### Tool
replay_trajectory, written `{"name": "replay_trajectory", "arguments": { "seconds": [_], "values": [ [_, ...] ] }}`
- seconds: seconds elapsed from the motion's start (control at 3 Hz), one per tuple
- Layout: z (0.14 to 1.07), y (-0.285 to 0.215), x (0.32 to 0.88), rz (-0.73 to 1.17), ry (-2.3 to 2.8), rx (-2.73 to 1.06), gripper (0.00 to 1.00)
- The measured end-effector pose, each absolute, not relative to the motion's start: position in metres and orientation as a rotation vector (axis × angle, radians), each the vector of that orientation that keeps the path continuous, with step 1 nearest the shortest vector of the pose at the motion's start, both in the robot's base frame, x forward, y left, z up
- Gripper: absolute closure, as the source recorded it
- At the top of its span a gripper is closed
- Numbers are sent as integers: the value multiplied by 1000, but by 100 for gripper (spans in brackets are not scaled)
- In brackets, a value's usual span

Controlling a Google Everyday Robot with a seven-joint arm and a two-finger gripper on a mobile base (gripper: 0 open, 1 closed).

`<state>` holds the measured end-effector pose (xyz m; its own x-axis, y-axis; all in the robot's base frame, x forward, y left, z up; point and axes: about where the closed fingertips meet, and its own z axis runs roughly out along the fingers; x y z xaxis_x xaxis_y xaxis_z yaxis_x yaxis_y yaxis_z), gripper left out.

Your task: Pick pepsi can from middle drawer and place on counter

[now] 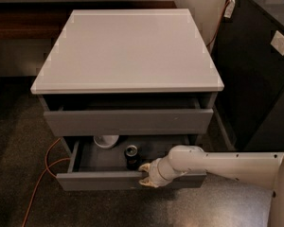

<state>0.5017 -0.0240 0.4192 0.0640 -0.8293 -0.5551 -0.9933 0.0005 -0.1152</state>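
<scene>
One pepsi can point(131, 157) is what I am after. It stands upright inside the open middle drawer point(99, 180), close behind the drawer's front panel. My gripper point(144, 175) sits just right of the can and slightly in front of it, at the front panel's top edge. Its jaws are nearly closed on that edge. A white bowl point(106, 141) rests left of the can and further back, clear of my path. The counter point(128, 51) lies well above the can, over the partly open top drawer point(128, 121). I judge this to be the opening of the drawer, with the can not yet grasped. Next I should pull the drawer further open, let go, then reach for the can.
</scene>
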Motion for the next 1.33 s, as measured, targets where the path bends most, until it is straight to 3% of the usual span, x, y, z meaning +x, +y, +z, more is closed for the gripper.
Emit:
{"name": "replay_trajectory", "arguments": {
  "seconds": [0.33,1.33],
  "values": [
    [420,-23,500,460,1809,-1873,100],
    [427,-9,475,521,1787,-1851,100]
  ]
}}
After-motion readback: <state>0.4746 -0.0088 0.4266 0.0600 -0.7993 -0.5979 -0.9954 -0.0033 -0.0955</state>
